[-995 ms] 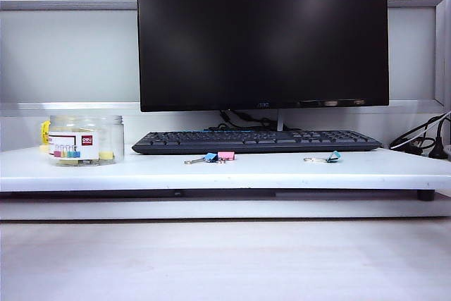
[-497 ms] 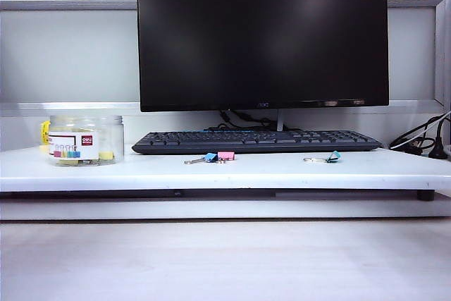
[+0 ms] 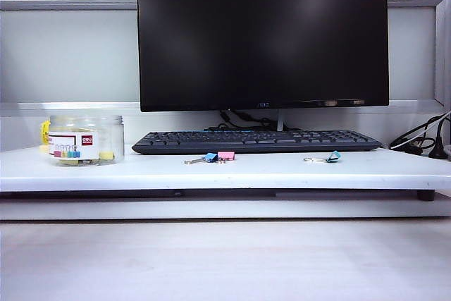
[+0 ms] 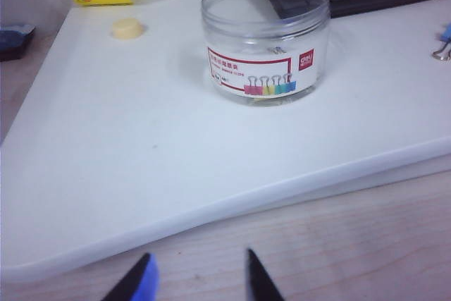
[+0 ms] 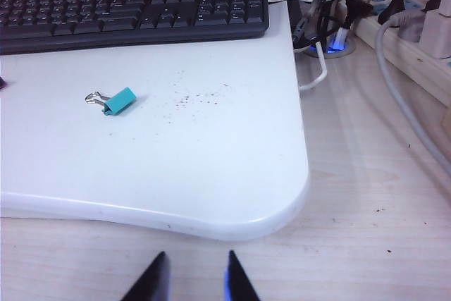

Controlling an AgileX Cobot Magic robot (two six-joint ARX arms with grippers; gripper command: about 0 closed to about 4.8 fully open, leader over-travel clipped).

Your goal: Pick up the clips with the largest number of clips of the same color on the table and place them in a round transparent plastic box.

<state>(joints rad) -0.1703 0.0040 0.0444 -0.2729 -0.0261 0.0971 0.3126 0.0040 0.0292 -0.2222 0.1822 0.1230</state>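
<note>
both pincers (image 4: 199, 278) (image 5: 192, 273) parted, empty, hovering low

It looks like an office desk: a large dark monitor (image 3: 262, 35) stands at the back of a white raised board (image 3: 225, 170), with a black keyboard (image 3: 255, 141) just in front of it and a tangle of cables (image 5: 331, 12) beside the keyboard's end.

We see a clear, glossy plastic jar (image 4: 266, 37) on a smooth white shelf (image 4: 141, 160) over pale matt wood-grain tabletop (image 4: 366, 244).
</note>
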